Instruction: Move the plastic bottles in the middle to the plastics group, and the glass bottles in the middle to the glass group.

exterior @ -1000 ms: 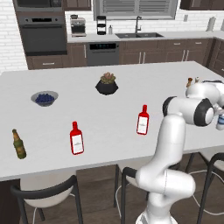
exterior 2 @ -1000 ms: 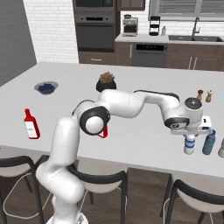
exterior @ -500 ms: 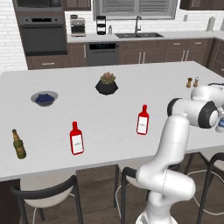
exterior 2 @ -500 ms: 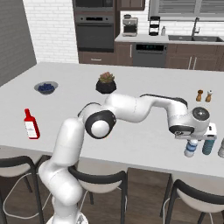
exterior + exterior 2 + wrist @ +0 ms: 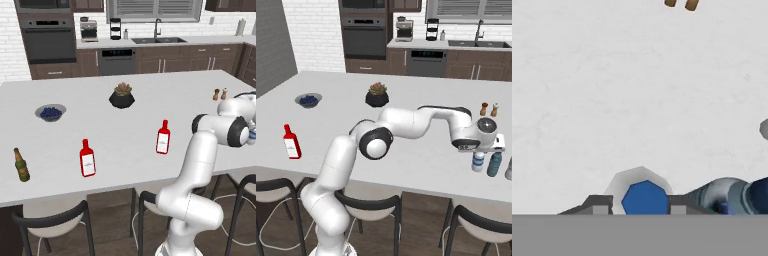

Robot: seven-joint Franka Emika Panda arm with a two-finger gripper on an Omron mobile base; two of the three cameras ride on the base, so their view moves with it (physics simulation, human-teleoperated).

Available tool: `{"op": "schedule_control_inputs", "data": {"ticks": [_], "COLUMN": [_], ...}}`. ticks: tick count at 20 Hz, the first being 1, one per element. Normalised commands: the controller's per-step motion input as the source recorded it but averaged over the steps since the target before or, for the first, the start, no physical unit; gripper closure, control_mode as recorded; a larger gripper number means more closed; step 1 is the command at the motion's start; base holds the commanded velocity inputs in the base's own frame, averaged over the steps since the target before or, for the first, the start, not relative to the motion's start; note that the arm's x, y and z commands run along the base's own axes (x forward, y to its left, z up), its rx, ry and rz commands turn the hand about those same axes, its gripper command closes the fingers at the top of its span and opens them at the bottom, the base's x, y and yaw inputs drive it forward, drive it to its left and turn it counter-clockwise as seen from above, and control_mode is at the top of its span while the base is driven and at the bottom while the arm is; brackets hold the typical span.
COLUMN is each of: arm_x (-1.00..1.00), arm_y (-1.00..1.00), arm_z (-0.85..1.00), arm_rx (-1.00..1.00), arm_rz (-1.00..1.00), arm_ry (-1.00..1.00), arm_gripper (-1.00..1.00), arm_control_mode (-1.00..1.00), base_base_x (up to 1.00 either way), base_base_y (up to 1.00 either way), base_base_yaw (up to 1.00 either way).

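End effector [image 5: 636,210] at the right end of the white desk [image 5: 100,120], fingers [image 5: 597,206] pressed to either side of the clear bottle [image 5: 478,161], seen from above as a blue cap between the tips. Clamped on that bottle, held upright just off the desk. Just beside it, the teal bottle [image 5: 494,164], also upright. Near the front edge in the middle, one red bottle [image 5: 163,137]; farther left, a second red bottle [image 5: 87,158], and well left of that a dark olive bottle [image 5: 20,164]. Toward the back, a bowl of blueberries [image 5: 50,112] and a potted plant [image 5: 122,95]. Two small shakers [image 5: 220,94] behind the end effector.
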Motion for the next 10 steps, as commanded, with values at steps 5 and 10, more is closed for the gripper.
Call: {"op": "schedule_control_inputs", "data": {"ticks": [5, 10], "arm_x": [0.31, -0.12], "arm_y": [0.00, 0.00], "arm_z": [0.00, 0.00], "arm_rx": [-0.08, 0.00], "arm_rz": [0.00, 0.00], "arm_ry": [0.01, 0.05], "arm_gripper": [1.00, 1.00], "arm_control_mode": [-1.00, -1.00], "base_base_x": [0.00, 0.00], "base_base_y": [0.00, 0.00], "base_base_yaw": [0.00, 0.00]}}
